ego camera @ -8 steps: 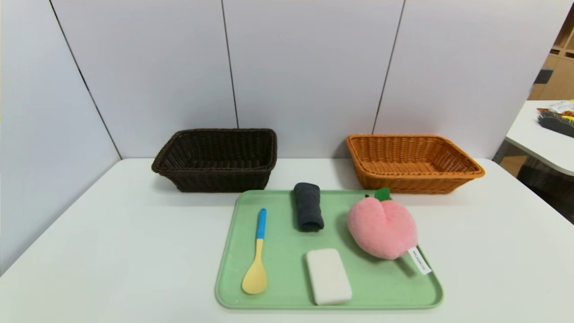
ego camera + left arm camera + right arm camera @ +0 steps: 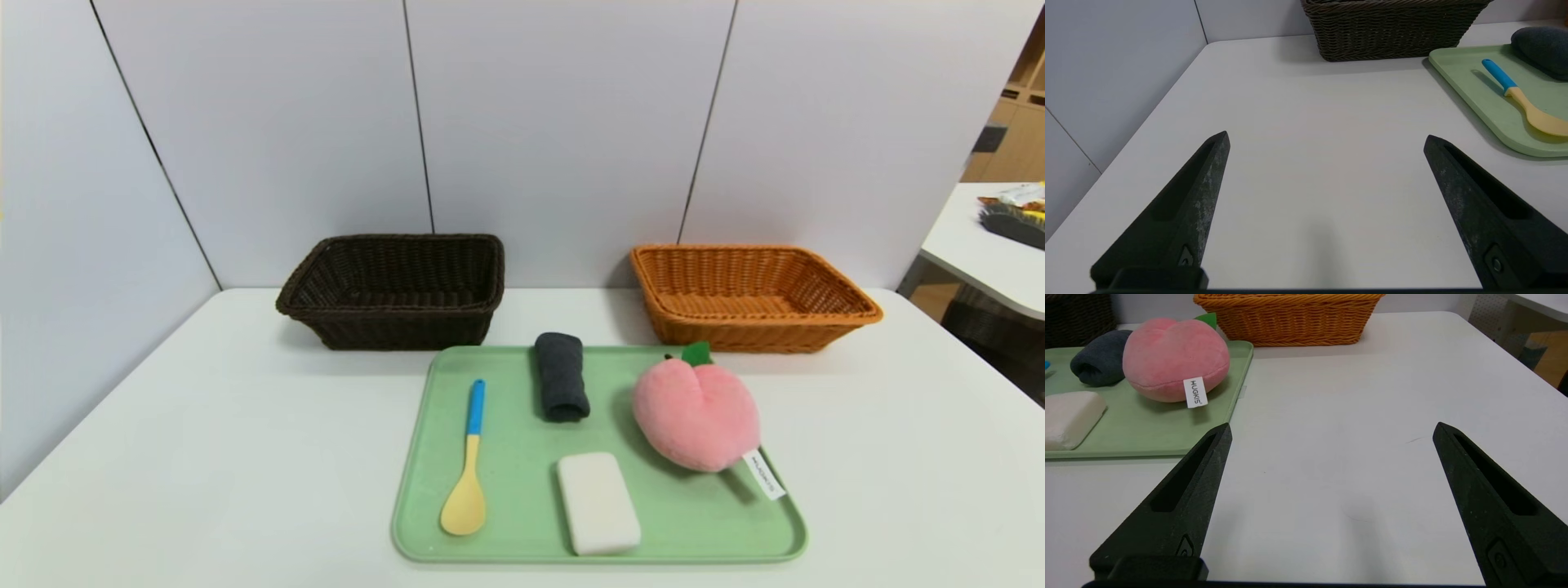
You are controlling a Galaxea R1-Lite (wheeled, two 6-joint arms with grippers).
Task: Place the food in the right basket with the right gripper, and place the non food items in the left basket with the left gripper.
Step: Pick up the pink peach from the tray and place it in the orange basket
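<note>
A pink plush peach point(image 2: 695, 415) with a green leaf and white tag lies on a green tray point(image 2: 506, 457), beside a rolled dark grey cloth point(image 2: 562, 387), a yellow spoon with blue handle point(image 2: 468, 469) and a white rounded bar point(image 2: 598, 501). The dark brown left basket point(image 2: 394, 288) and orange-tan right basket point(image 2: 747, 296) stand behind the tray. Neither arm shows in the head view. My left gripper point(image 2: 1327, 139) hangs open over bare table left of the tray. My right gripper point(image 2: 1332, 429) hangs open over bare table right of the tray, with the peach point(image 2: 1173, 358) ahead of it.
The white table point(image 2: 204, 457) is backed by grey wall panels. A second table point(image 2: 992, 245) with packaged items stands off to the far right. In the left wrist view the spoon point(image 2: 1523, 98) lies near the tray's edge point(image 2: 1470, 94).
</note>
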